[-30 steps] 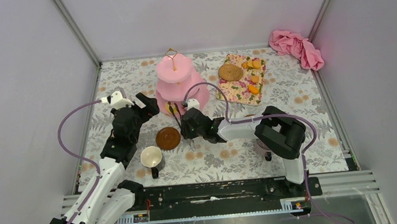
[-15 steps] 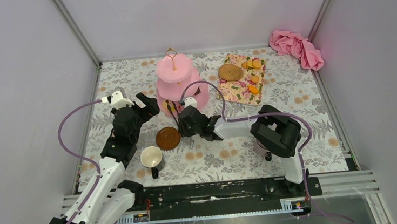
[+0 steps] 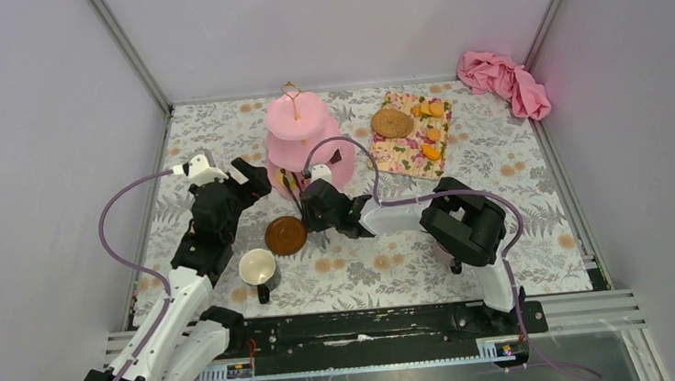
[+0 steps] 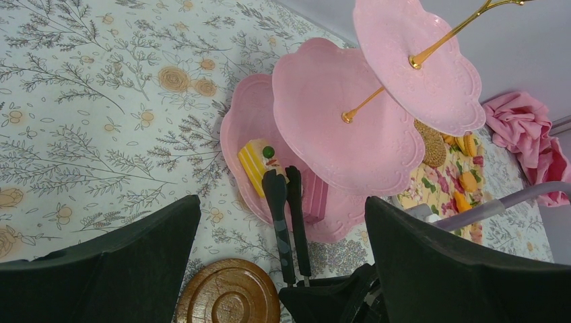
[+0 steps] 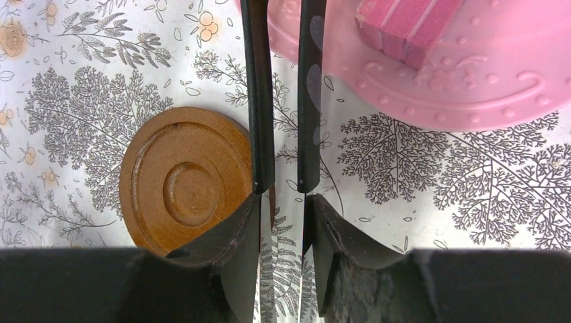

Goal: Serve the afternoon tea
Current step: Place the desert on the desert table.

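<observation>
a: where's the cake stand (image 3: 296,120)?
b: back middle of the flowered worktop (image 3: 518,193), three pink tiers on a gold rod. the bottom tier carries a yellow slice (image 4: 257,159) with a green dot and a pink striped wafer (image 4: 315,195).
a: and the right claw (image 5: 283,202)?
b: pinched on the handle end of the black tongs (image 5: 259,101), one finger on each outer side. the tongs reach over the rim of the bottom tier, tips at the yellow slice; whether they grip it i cannot tell.
a: left claw (image 3: 252,178)?
b: spread wide, nothing in it, hanging just left of the stand and looking down on it.
a: the rest of the tea?
b: a brown saucer (image 3: 285,236) lies bare just in front of the stand, beside the tongs. the white mug (image 3: 256,268) stands near it, toward the arms, not on it. orange and yellow biscuits (image 3: 428,109) sit on a flowered mat (image 3: 404,152) right of the stand, with a second brown disc (image 3: 392,123) on it. a pink cloth (image 3: 504,79) is bunched in the far right corner.
</observation>
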You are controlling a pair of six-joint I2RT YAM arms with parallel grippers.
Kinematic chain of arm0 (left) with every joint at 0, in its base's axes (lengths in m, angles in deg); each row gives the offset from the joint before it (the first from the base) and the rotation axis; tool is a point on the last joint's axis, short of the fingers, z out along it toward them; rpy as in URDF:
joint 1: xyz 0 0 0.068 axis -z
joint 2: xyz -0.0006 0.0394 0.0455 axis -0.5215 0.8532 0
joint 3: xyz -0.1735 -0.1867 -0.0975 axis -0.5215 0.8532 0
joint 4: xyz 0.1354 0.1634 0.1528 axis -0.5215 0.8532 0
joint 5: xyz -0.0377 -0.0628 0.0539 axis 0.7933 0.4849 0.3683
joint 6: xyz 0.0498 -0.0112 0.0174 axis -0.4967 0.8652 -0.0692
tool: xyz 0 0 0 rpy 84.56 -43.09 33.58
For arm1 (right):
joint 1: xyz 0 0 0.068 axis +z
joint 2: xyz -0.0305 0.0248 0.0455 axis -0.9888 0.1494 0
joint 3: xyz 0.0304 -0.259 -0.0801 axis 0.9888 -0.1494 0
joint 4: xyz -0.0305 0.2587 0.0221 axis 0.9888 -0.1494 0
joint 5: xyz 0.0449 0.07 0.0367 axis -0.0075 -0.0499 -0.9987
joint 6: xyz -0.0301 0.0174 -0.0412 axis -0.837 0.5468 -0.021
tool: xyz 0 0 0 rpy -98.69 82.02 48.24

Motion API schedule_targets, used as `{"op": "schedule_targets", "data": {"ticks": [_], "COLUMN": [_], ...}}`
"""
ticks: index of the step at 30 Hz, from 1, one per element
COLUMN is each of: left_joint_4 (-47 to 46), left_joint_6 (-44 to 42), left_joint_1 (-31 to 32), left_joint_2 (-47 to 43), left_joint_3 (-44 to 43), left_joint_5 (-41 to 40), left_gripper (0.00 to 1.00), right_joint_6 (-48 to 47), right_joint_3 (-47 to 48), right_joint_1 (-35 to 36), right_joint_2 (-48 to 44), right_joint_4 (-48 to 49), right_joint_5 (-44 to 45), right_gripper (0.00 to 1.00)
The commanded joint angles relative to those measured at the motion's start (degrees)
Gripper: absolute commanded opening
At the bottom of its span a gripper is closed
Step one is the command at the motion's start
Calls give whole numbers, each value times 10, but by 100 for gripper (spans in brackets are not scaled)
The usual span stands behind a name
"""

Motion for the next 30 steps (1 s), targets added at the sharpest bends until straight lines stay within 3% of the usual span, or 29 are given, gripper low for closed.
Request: {"op": "schedule_targets", "data": {"ticks": [1,6,15,30], "left_joint_4": [-23,-25,-27,-27], "left_joint_6": [-8,-7,-7,-5], "left_joint_1": [3,3,3,3], "left_joint_2": [-2,1,0,-2], "left_joint_3": [-7,-8,-7,-6], "left_joint_5": [-6,-3,-2,0], "left_gripper": [100,100,100,100], "right_joint_6": [-10,-13,-17,-21], "right_joint_3": [30,39,59,93], "right_joint_1": [-4,-4,-4,-9], "right_joint_2": [5,11,15,27], "right_joint_4": [6,-12,-46,-93], "right_joint_5": [18,14,-4,-32], "right_gripper": [0,2,22,35]}}
